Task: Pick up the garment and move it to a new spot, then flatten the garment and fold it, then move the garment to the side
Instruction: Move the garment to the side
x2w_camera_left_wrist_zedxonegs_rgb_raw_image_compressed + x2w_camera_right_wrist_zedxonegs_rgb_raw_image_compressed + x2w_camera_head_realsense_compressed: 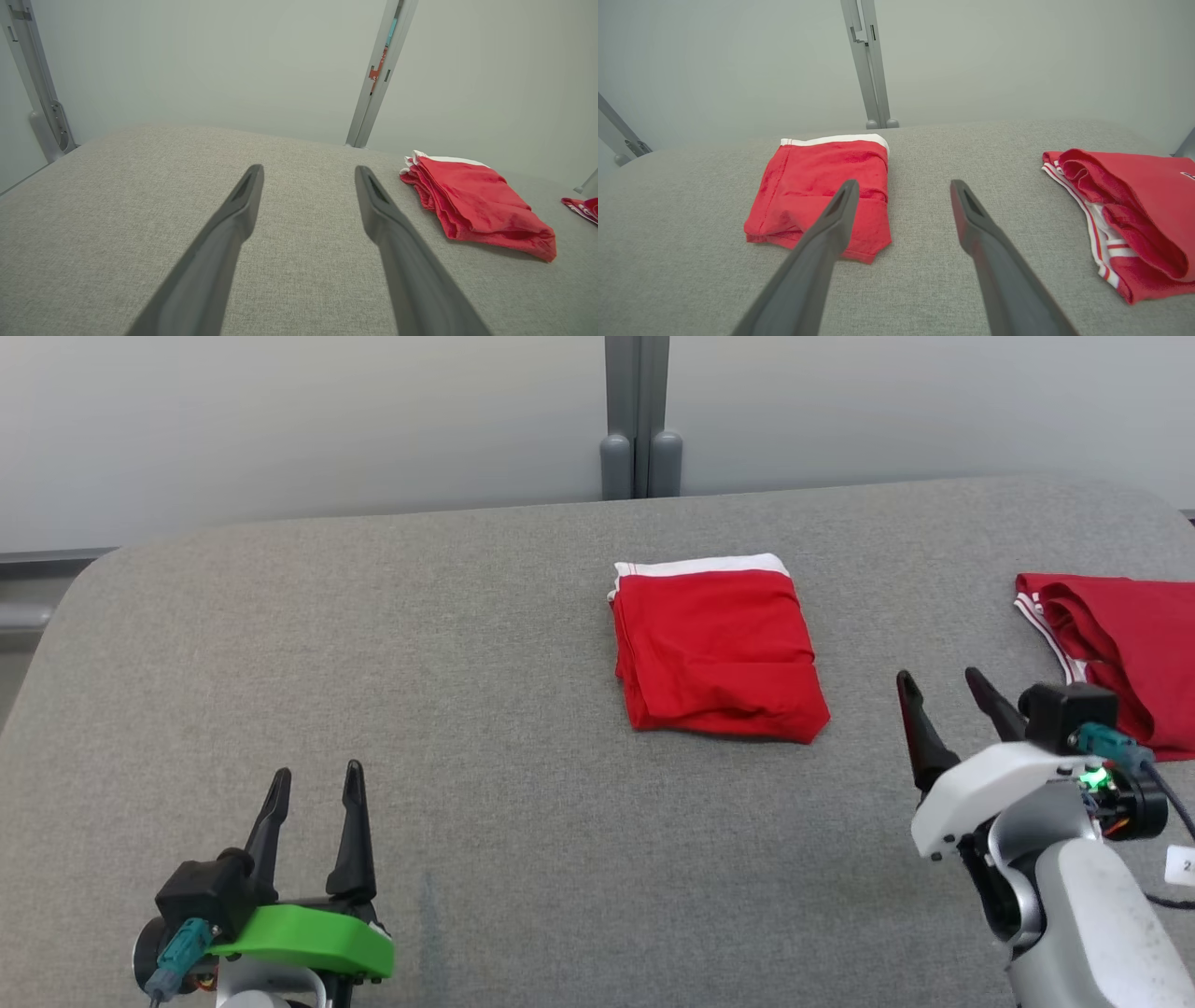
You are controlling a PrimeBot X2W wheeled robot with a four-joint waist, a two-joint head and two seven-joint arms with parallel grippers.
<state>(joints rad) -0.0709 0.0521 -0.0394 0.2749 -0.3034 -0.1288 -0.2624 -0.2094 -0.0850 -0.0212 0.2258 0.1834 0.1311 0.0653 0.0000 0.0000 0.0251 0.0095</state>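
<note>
Grey fabric table (pixel 420 644) stood before a pale wall (pixel 280 420), with a grey post (pixel 639 420) at top centre. The garment (pixel 719 649), red with a white band, lay folded just right of centre, apart from both grippers. A second garment (pixel 1120 635) lay rumpled at the right edge. Left gripper (pixel 316 772), lower left, and right gripper (pixel 938 678), lower right, were both spread and empty, fingers pointing up-frame.
</note>
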